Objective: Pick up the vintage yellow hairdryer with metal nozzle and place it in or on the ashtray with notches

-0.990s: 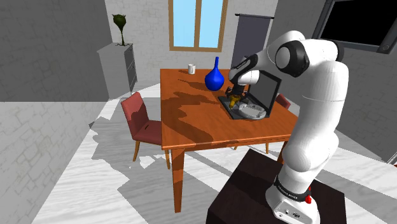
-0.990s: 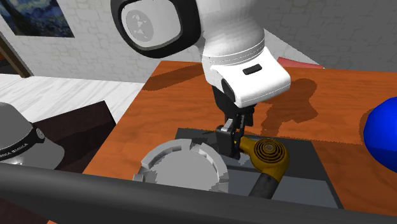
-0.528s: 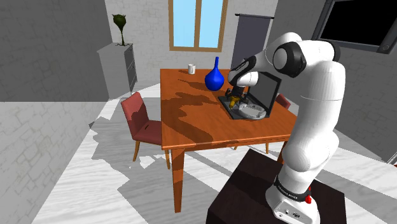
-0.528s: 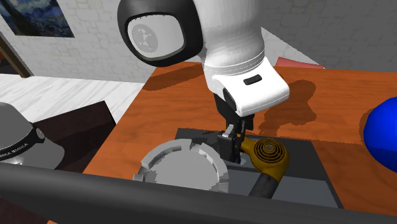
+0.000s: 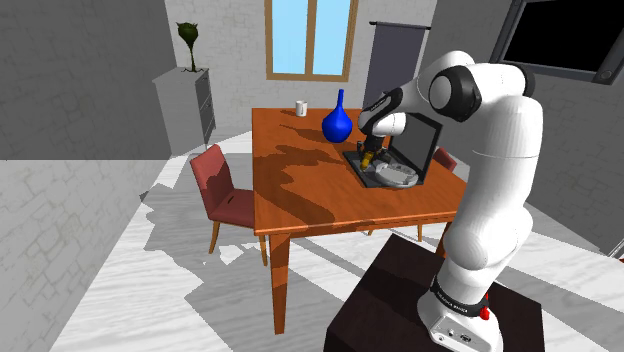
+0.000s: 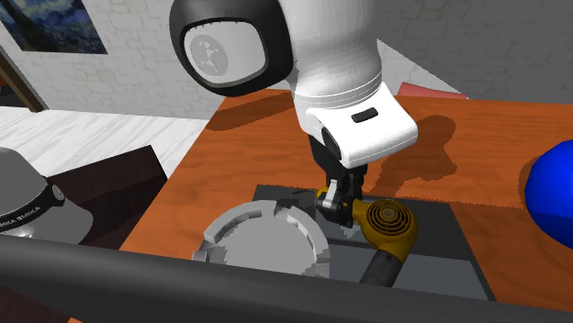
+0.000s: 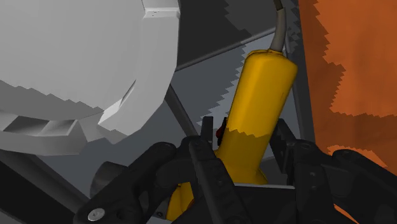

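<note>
The yellow hairdryer [image 7: 257, 108] lies on a dark grey laptop base [image 6: 432, 220], with a cord running from its handle end. Its round vented body [image 6: 390, 228] shows in the second exterior view, and a dark nozzle points toward that view's bottom edge. My gripper [image 7: 245, 143] is shut on the yellow handle, one black finger [image 7: 203, 143] pressed on each side. Right beside the gripper [image 6: 335, 204] sits the grey notched ashtray [image 6: 262, 240], also seen as a pale round dish [image 5: 398, 176] on the laptop. The hairdryer [image 5: 370, 158] rests low under the hand.
A wooden table [image 5: 300, 190] carries the open laptop [image 5: 420, 140], a blue vase [image 5: 337, 123] next to the gripper and a white mug [image 5: 301, 107] at the far edge. A red chair [image 5: 225, 190] stands at the shoulder view's left.
The fingers stood apart around the handle and have now closed onto it. The arm has barely moved since half a second ago.
</note>
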Robot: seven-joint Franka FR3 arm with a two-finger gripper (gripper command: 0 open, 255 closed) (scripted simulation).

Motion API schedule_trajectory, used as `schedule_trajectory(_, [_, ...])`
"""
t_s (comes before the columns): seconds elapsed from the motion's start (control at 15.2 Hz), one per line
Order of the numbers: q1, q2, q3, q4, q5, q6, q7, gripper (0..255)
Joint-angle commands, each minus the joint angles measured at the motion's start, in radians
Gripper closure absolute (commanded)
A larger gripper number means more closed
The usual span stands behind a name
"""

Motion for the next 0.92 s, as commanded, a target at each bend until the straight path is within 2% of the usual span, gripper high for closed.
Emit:
schedule_trajectory(0.0, [0.000,0.000,0.000,0.000,0.000,0.000,0.000,255])
schedule_trajectory(0.2, [0.000,0.000,0.000,0.000,0.000,0.000,0.000,255])
schedule_trajectory(0.86, [0.013,-0.073,-0.017,0.050,-0.052,-0.117,0.037,255])
